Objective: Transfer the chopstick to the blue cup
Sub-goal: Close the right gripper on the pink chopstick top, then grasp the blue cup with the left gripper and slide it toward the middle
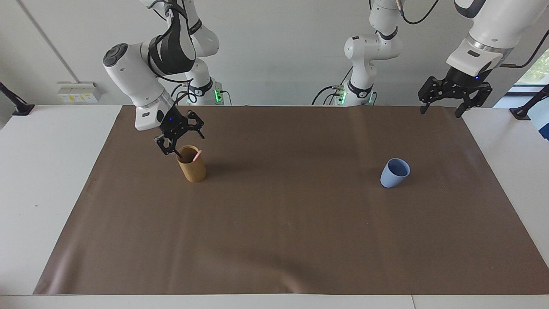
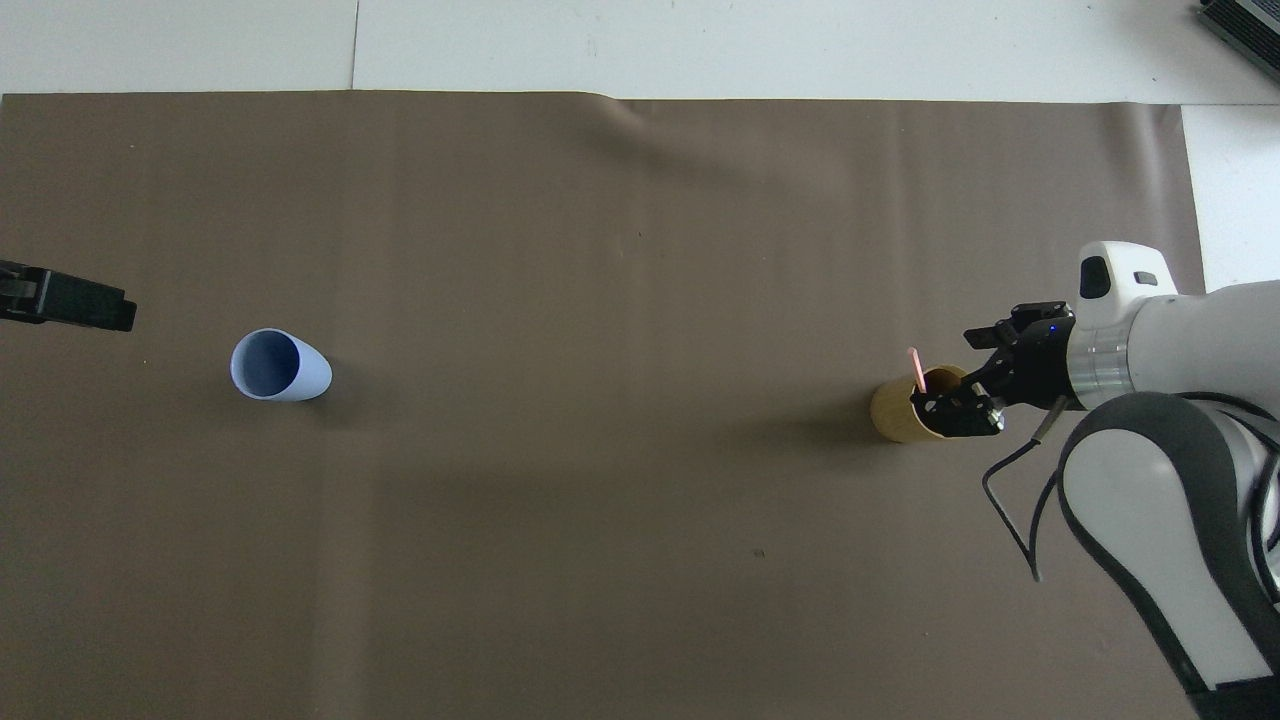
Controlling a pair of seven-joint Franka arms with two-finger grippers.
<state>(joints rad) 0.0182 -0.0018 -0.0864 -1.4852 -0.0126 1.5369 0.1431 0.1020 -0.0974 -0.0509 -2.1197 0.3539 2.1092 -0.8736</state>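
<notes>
The pick-up is the step in hand, and nothing has been gripped yet. The chopstick (image 1: pixel 197 155) stands in a tan holder (image 1: pixel 192 170), leaning on its rim with the pink tip poking out above. The right pincer (image 1: pixel 179 141) hangs just over the holder's mouth, tilted, with its fingers spread wide and empty; one fingertip seems to dip at the holder's rim on the side away from the chopstick, though whether it touches cannot be told.

The blue cup (image 1: pixel 394 172) stands upright on the brown mat (image 1: pixel 283 240), well apart from the holder, toward the left arm's end of the surface. The left pincer (image 1: pixel 443 109) waits in the air with its fingers wide and holding nothing, high over the left arm's end of the mat, on the side of the holder's row away from the robots.

Next, I judge, the right pincer must bring its fingers to either side of the pink tip and close on it gently, since so thin a stick can slip or twist. Then comes a straight lift out of the holder, without tipping it.
</notes>
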